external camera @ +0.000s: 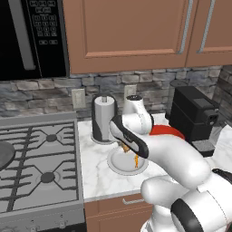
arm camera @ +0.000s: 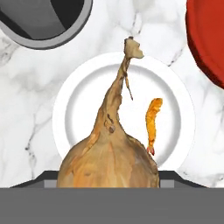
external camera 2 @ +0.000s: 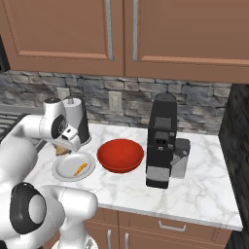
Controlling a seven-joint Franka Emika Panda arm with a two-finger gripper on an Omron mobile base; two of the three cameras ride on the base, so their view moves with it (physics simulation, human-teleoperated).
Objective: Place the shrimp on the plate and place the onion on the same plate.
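Note:
The onion (arm camera: 109, 162), a tan-brown bulb with a long dry stem, hangs just over the plate (arm camera: 61, 118), close to the hand camera. My gripper (external camera 2: 62, 147) is shut on it, and the bulb covers the fingertips. In the base views the onion (external camera: 125, 147) is a small brown patch under the hand, above the plate's (external camera: 118, 164) far rim. The shrimp (arm camera: 152, 122), a thin orange sliver, lies inside the plate right of its middle. It also shows as the orange shrimp (external camera 2: 80, 169) on the plate (external camera 2: 65, 170), and as the shrimp (external camera: 136, 161).
A red bowl (external camera 2: 120, 154) sits just right of the plate. Behind the plate stands a paper towel holder (external camera: 103, 118), with a black coffee machine (external camera 2: 163, 141) further right. The gas stove (external camera: 38, 167) borders the counter on the left, with a dark pan (external camera: 4, 154) at its edge.

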